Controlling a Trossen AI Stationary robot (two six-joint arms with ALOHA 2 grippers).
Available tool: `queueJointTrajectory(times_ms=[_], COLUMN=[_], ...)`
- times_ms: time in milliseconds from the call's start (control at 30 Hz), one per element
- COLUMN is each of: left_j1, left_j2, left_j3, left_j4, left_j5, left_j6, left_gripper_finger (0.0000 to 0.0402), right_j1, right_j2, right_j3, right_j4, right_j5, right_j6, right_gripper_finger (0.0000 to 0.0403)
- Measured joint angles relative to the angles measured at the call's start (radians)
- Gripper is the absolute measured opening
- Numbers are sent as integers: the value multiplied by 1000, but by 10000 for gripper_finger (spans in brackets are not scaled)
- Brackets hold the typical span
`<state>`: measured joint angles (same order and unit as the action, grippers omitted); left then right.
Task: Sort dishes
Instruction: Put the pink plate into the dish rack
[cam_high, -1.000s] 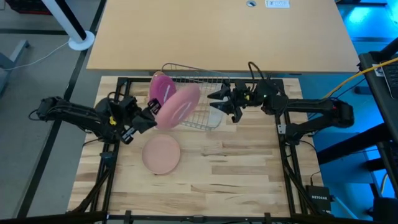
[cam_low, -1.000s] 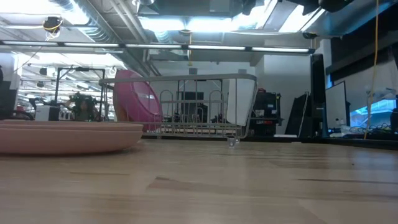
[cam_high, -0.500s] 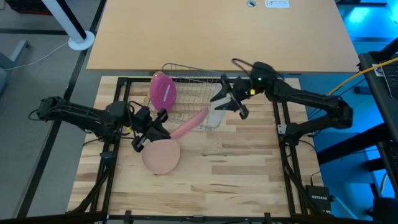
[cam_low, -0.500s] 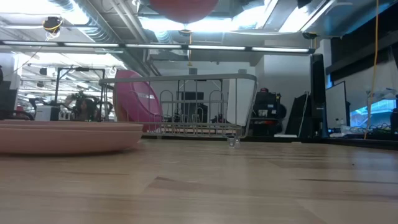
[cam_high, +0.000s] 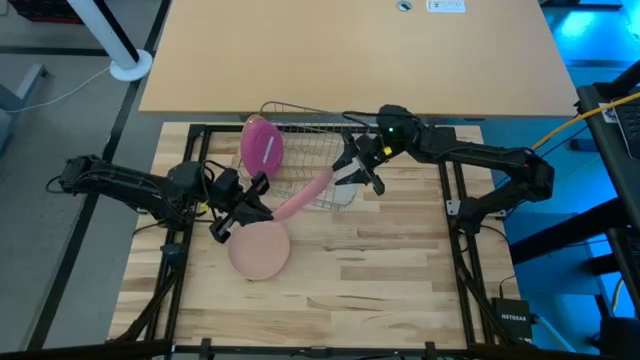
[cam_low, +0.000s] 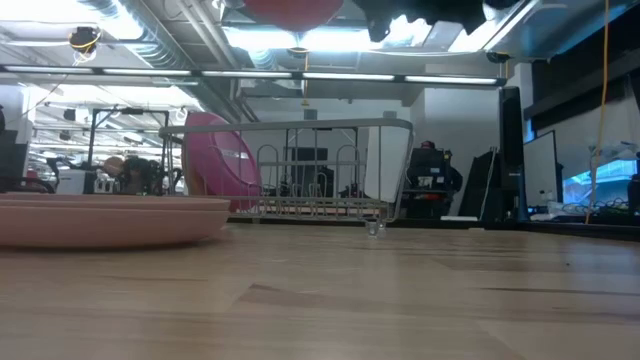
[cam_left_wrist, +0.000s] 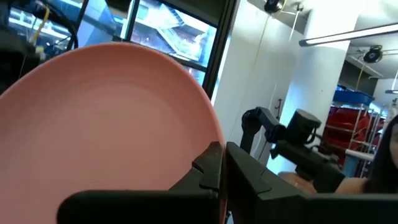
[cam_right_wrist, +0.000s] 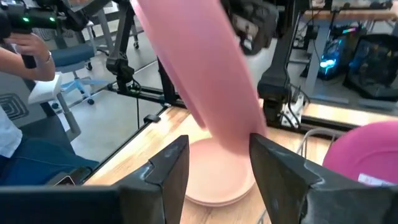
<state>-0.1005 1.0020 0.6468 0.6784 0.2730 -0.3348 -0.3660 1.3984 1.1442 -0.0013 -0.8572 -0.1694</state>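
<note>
In the high view, my left gripper (cam_high: 256, 203) is shut on the pale pink plate (cam_high: 303, 195), which shows edge-on above the table. The same plate fills the left wrist view (cam_left_wrist: 106, 124) and crosses the right wrist view (cam_right_wrist: 199, 68). My right gripper (cam_high: 350, 170) is open at the plate's far rim, with one finger on either side (cam_right_wrist: 214, 165); I cannot tell whether it touches. The magenta plate (cam_high: 262, 146) stands on edge in the wire rack (cam_high: 310, 135). The tan-orange plate (cam_high: 260, 248) lies flat on the table. My left gripper pinches the pale pink plate's rim (cam_left_wrist: 211, 140) between its two fingers, on the side nearest the table's left. The fingers come level from the left. The plate is lifted clear, tilted on edge, and reaches out toward the rack and the right gripper.
The wire rack stands at the table's far middle, with a translucent cup (cam_high: 346, 190) at its right near corner. In the low view the tan-orange plate (cam_low: 100, 220) sits near left and the rack (cam_low: 310, 170) behind it. A person (cam_right_wrist: 25, 56) sits by the table's near side.
My left gripper turned and dropped toward the near edge. The pale pink plate tipped from showing its face to the high camera to edge-on. My right gripper came down near the plate's free rim, with its fingers apart.
</note>
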Motion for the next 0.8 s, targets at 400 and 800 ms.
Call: queueJointTrajectory(times_ms=[400, 800], left_j1=[0, 4], left_j2=[-5, 32], left_j3=[0, -2], left_j4=[176, 91], left_j5=[-1, -489], left_j6=[97, 43], left_gripper_finger=[3, 2], right_j1=[0, -1], right_j2=[18, 27], right_j3=[0, 0], right_j4=[35, 161], right_j5=[172, 390], right_j6=[12, 92], right_gripper_finger=[172, 172])
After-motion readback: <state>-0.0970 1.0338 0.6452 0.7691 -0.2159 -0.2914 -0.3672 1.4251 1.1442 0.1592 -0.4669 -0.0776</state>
